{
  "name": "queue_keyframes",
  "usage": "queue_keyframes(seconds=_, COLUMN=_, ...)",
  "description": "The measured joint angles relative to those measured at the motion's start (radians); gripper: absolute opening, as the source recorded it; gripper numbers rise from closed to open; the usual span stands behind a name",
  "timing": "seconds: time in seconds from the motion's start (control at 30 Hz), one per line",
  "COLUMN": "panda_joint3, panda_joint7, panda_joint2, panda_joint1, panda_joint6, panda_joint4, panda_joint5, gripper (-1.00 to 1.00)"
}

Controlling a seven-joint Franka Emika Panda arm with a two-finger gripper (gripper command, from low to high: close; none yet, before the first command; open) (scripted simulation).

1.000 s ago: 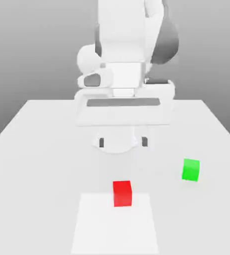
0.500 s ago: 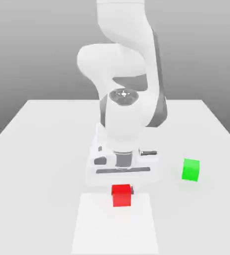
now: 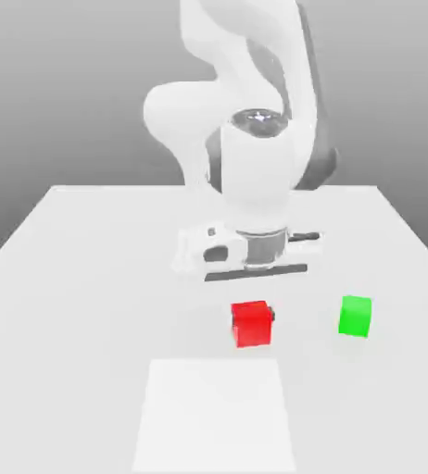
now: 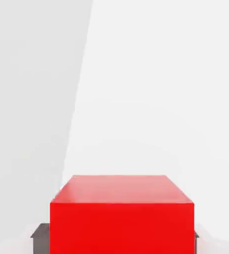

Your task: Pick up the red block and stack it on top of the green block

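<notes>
red block [image 3: 253, 326] sits between the jaws, pinched from both sides, with a dark pad [image 4: 40, 239] pressed to one side face and a sliver of the other one showing at the opposite face. from where i stand, the jaws are closed down on it and reach from above, with the white hand [image 3: 255, 255] just over the block and tilted a little. the block fits squarely between the pads, its top face open to view from the hand, and it stands roughly upright, turned slightly. whether any air lies between its underside and the desk [image 3: 88, 315], i cannot tell.

over toward the exterior view's right, the green block [image 3: 355, 317] rests on the desk by itself, well apart from the jaws, with nothing on top of it. the red one is to the exterior view's left of it, a clear gap between the two, so they are not stacked. on the near side of the desk lies a flat white patch [image 3: 215, 417], nearer than both blocks. the pale arm [image 3: 255, 171] rises behind the red block, toward the far side.
</notes>
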Motion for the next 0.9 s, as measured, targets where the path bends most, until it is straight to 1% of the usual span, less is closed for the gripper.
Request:
queue_keyframes(seconds=0.23, panda_joint3=0.111, panda_joint7=-0.036, panda_joint2=-0.075, panda_joint1=0.207, panda_joint6=-0.062, panda_joint4=-0.008, panda_joint5=0.076, gripper=-1.00)
queue_keyframes(seconds=0.47, panda_joint3=0.222, panda_joint7=-0.054, panda_joint2=-0.119, panda_joint1=0.395, panda_joint6=-0.100, panda_joint4=-0.020, panda_joint5=0.126, gripper=-1.00)
queue_keyframes(seconds=0.63, panda_joint3=0.259, panda_joint7=-0.008, panda_joint2=-0.011, panda_joint1=0.366, panda_joint6=0.001, panda_joint4=-0.014, panda_joint5=0.059, gripper=-1.00)
queue_keyframes(seconds=0.8, panda_joint3=0.270, panda_joint7=0.068, panda_joint2=0.136, panda_joint1=0.326, panda_joint6=0.143, panda_joint4=-0.012, panda_joint5=-0.051, gripper=-1.00)
queue_keyframes(seconds=0.83, panda_joint3=0.265, panda_joint7=0.085, panda_joint2=0.164, panda_joint1=0.325, panda_joint6=0.170, panda_joint4=-0.013, panda_joint5=-0.076, gripper=1.00)
queue_keyframes(seconds=0.9, panda_joint3=0.265, panda_joint7=0.085, panda_joint2=0.164, panda_joint1=0.321, panda_joint6=0.170, panda_joint4=-0.013, panda_joint5=-0.076, gripper=1.00)
